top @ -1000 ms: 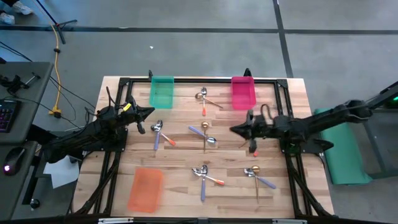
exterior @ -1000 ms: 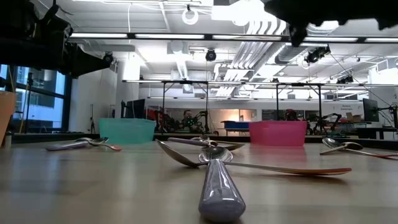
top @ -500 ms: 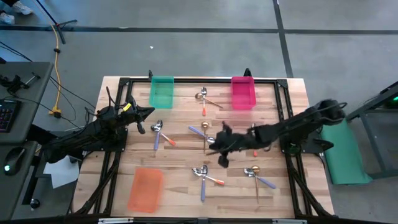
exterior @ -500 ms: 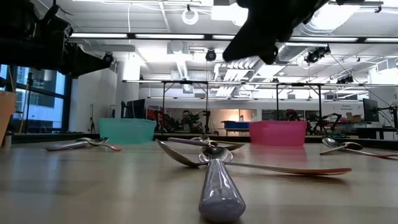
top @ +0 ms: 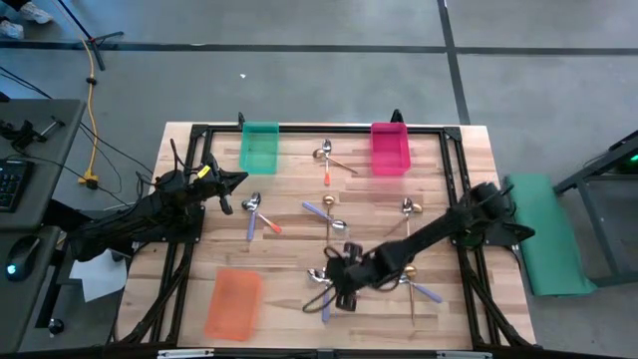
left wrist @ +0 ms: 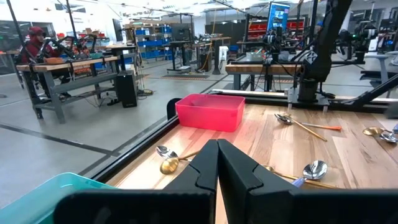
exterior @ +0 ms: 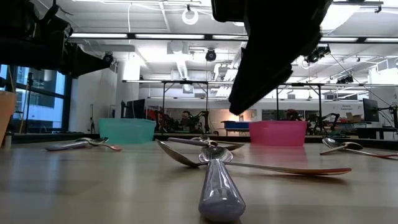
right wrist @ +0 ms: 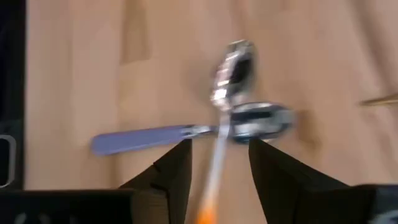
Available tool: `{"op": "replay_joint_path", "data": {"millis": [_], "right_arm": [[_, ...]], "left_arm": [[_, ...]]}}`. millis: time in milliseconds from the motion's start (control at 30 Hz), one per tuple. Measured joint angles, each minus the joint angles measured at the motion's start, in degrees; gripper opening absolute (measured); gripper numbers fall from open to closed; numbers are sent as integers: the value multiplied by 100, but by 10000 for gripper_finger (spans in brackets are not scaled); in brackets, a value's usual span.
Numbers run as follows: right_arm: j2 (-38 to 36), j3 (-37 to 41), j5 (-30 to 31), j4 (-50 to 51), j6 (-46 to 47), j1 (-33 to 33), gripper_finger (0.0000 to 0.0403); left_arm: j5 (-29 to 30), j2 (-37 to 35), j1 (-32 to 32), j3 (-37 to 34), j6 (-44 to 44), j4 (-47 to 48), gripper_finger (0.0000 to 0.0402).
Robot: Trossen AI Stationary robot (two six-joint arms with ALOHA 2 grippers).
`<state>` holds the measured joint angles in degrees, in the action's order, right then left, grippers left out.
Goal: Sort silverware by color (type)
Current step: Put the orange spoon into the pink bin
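The silverware lies in small heaps on the wooden table (top: 469, 160). My right gripper (right wrist: 219, 148) is open and hovers over the near-centre heap (top: 321, 279), pointing down. An orange-handled spoon (right wrist: 225, 93) runs up between its fingers, which stand either side of the handle without touching it. A lavender-handled spoon (right wrist: 146, 138) lies across that spoon, their bowls overlapping. In the low view the right gripper (exterior: 270, 56) hangs well above the tabletop. My left gripper (left wrist: 217, 152) is shut, holds nothing and waits at the table's left side (top: 235, 180).
Other spoon heaps lie at left (top: 253, 211), far centre (top: 327, 153), centre (top: 329, 215) and near right (top: 411, 281); a gold spoon (top: 408, 207) lies right of centre. A teal bin (top: 259, 147) and a pink bin (top: 389, 148) stand at the far edge, an orange bin (top: 233, 302) near left.
My right gripper has swung from right of centre toward the table's near edge and leftward, coming down over the near-centre heap. Its fingers, together a second ago, now stand apart. The gold spoon it covered now shows.
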<state>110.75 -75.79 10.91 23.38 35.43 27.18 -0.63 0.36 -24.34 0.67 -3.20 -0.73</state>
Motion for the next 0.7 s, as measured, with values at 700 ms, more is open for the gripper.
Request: {"op": "replay_joint_path", "data": {"millis": [700], "right_arm": [[639,-686,-87,928,976,-54,144]], "left_arm": [[-1,0,0,0,0,0,0]]}}
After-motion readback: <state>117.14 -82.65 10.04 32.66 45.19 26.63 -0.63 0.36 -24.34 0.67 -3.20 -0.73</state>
